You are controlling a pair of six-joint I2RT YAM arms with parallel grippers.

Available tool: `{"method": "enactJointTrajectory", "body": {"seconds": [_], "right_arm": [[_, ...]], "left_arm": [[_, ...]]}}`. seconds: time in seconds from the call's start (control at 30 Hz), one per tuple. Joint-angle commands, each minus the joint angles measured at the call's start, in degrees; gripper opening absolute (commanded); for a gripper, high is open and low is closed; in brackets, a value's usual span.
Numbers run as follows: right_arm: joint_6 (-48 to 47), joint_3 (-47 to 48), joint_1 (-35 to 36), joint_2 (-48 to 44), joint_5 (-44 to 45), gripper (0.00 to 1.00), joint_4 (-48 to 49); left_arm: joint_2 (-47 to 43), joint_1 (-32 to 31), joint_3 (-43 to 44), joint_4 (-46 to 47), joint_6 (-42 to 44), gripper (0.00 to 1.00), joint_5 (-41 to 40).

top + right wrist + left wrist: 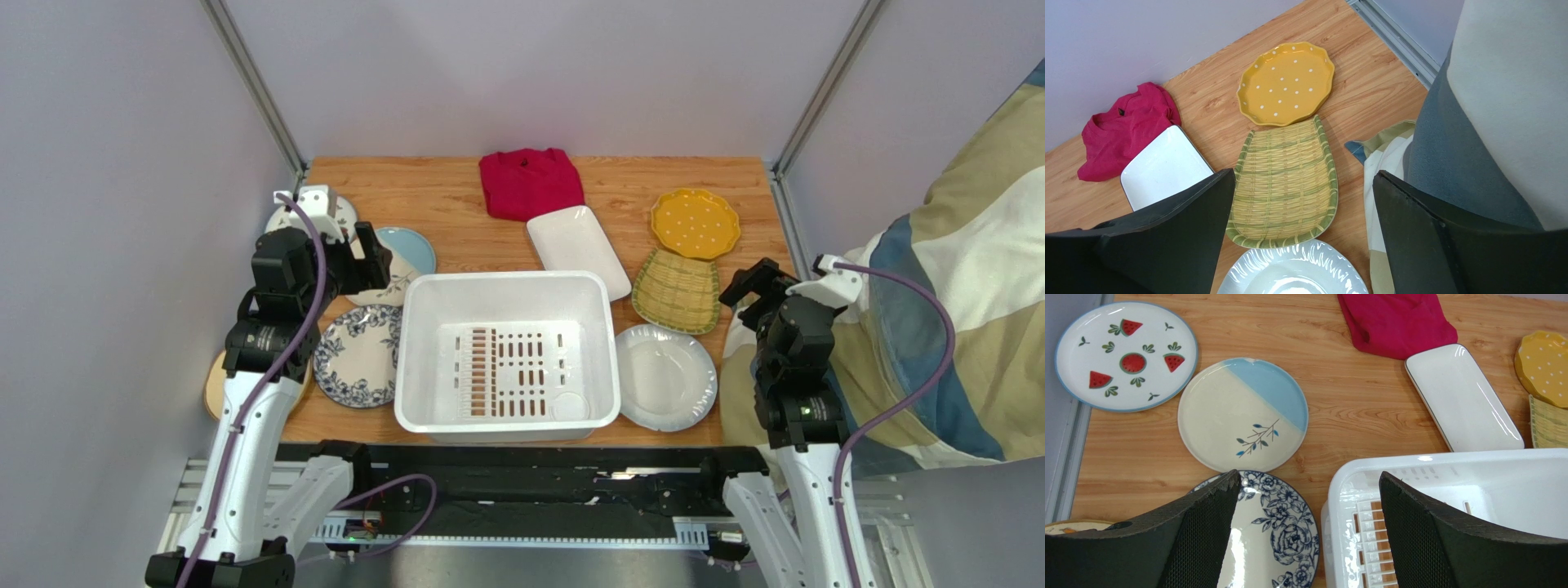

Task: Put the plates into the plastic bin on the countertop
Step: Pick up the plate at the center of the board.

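Wood-grain countertop (417,196) carried, nearest the arm bases, the plastic bin (505,281) between the left gripper (1309,478) and right gripper (1303,174), both with jaws apart, plates (664,375) flanking it, a red cloth (530,181) beyond, grey walls (528,74) enclosing.

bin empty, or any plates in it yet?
Empty. The bin shows its slotted bottom bare from above; the plates in view all lie on the countertop around it.
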Motion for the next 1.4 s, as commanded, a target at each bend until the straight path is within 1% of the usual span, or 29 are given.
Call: {"method": "enactJointTrajectory", "body": {"seconds": [0.0, 0.27, 0.4, 0.53, 0.67, 0.83, 0.93, 1.0, 1.03, 1.13, 1.27, 1.37], "right_arm": [[1.77, -0.87, 0.07, -0.61, -0.36, 0.88, 4.65], [2.03, -0.43, 0.16, 1.05, -1.85, 0.87, 4.12], [2.74, 0.27, 0.07, 3.77, -5.71, 0.87, 3.86], [2.82, 0.45, 0.07, 8.25, -8.27, 0.87, 2.72], [3.79, 1.24, 0.07, 15.09, -10.38, 0.87, -2.98], [6.25, 0.19, -0.02, 20.03, -7.14, 0.87, -5.55], [7.92, -0.43, -1.33, 23.54, -6.78, 0.87, -3.97], [8.62, -0.43, -2.04, 26.18, -8.52, 0.87, -2.12], [9.24, -0.26, -4.39, 28.89, -9.41, 0.87, -1.68], [10.03, -0.17, -7.13, 33.12, -12.31, 0.84, 0.6], [11.17, -0.43, -8.37, 37.07, -13.98, 0.81, 5.34], [10.82, 0.53, -8.63, 40.15, -14.16, 0.79, 6.49]], "left_arm": [[-1.1, 0.05, -0.66, 1.03, 0.95, 0.88, 1.16], [-1.18, 0.05, -0.92, 0.85, 0.95, 0.89, 2.39], [-1.01, 0.05, -1.27, 0.85, 0.6, 0.88, 3.19], [-1.27, 0.05, -1.54, 0.67, 0.51, 0.88, 5.55], [-1.27, 0.05, -1.89, 0.76, 0.6, 0.87, 5.3], [-2.23, 0.05, -2.06, 1.2, 2.0, 0.85, 5.73], [-2.76, -0.04, -2.41, 1.29, 2.45, 0.85, 5.21], [-2.77, -0.3, -2.42, 1.29, 2.62, 0.85, 4.95], [-2.94, -0.39, -2.42, 1.29, 2.62, 0.85, 4.77], [-3.38, -0.83, -2.5, 1.29, 2.71, 0.85, 4.68], [-3.29, -1.44, -2.42, 1.2, 2.89, 0.86, 4.07], [-3.47, -2.06, -2.5, 1.11, 2.97, 0.85, 3.63]]}}
